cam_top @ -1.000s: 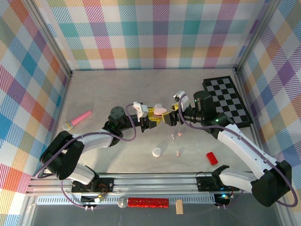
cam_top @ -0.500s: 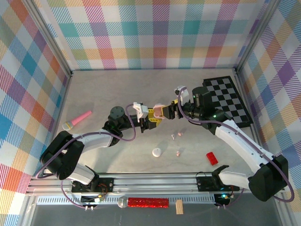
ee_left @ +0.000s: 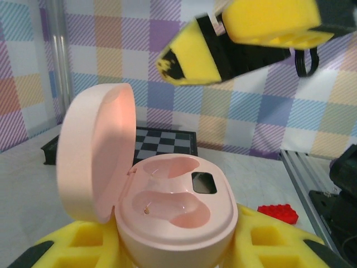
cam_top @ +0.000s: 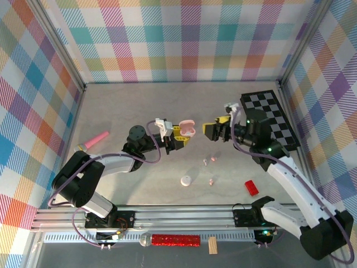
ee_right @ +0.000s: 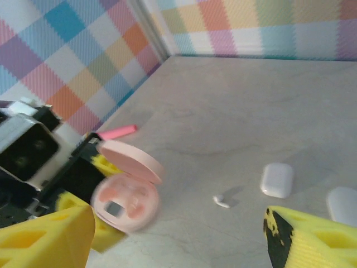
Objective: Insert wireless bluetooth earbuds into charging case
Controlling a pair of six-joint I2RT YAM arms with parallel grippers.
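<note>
Backing away toward 3 o'clock, our right gripper [cam_top: 216, 126] has left the charging case [cam_top: 187, 127], which it was crowding a second ago. The case's lid [ee_left: 95, 151], which looked to be down then, now stands open. In the left wrist view both wells [ee_left: 167, 204] are bare, so we judge that no bud has been seated yet.

The earbuds [cam_top: 209, 161] lie on the table [cam_top: 122, 106] at about 5 o'clock from the case. Two sit close together, and a third [cam_top: 211, 181] lies further toward us. The right wrist view also catches a white bud [ee_right: 221, 201] lying loose beside a white case [ee_right: 277, 180].

Our left gripper [cam_top: 179, 135] pinches the pink case by its base and holds it off the table with the opening facing up. The right gripper's yellow fingers [ee_right: 312, 237] are spread wide with nothing between them, so we take it to be free to fetch a bud next. That will mean dropping toward 6 o'clock onto a very small, glossy piece that could easily skid.

Further out, a red block [cam_top: 251, 187] sits at 4 o'clock and a chessboard [cam_top: 273, 120] at 3 o'clock.
</note>
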